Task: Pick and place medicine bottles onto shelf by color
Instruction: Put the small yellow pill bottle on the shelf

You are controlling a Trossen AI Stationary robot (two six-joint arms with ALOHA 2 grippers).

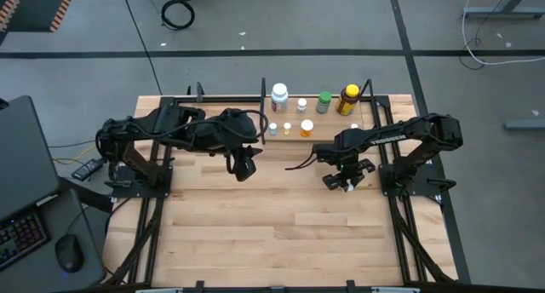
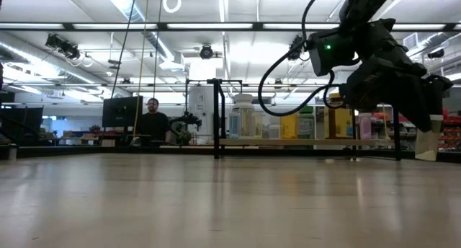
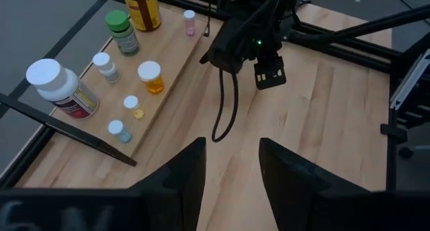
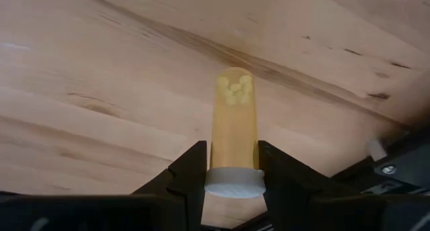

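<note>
The right gripper [image 4: 232, 170] is clamped on a small yellow vial [image 4: 234, 123] with a white cap [image 4: 232, 182]; both fingers press its sides just above the cap, and pale pills show through its far end. In the high view this gripper [image 1: 345, 180] hangs over the table's [image 1: 255, 225] right half, close to the right-hand frame rails [image 1: 400, 191] and a little in front of the shelf [image 1: 294, 131]. In the low view the vial's white end [image 2: 426, 143] hangs clear of the tabletop.

The left gripper [image 3: 232, 174] holds nothing; its fingers stand part-way apart with bare wood visible between them. It sits over the table's middle [image 1: 244, 165], just in front of the shelf's left end.

The shelf lies along the table's far edge, bounded by black upright posts [image 1: 263, 97]. On it stand a large white labelled bottle [image 1: 279, 97], a small white bottle [image 1: 301, 105], a green bottle [image 1: 324, 102] and a brown yellow-capped bottle [image 1: 348, 99] in the rear row. An orange white-capped bottle [image 1: 306, 127] and two tiny vials [image 1: 287, 129] stand in the front row. A pink vial [image 3: 190, 22] stands near the right end.

The near half of the table is bare wood. A loose black cable [image 3: 225, 113] droops from the right arm between the two grippers. Beyond the table a person [image 2: 152, 122] sits near a monitor [image 2: 121, 111].
</note>
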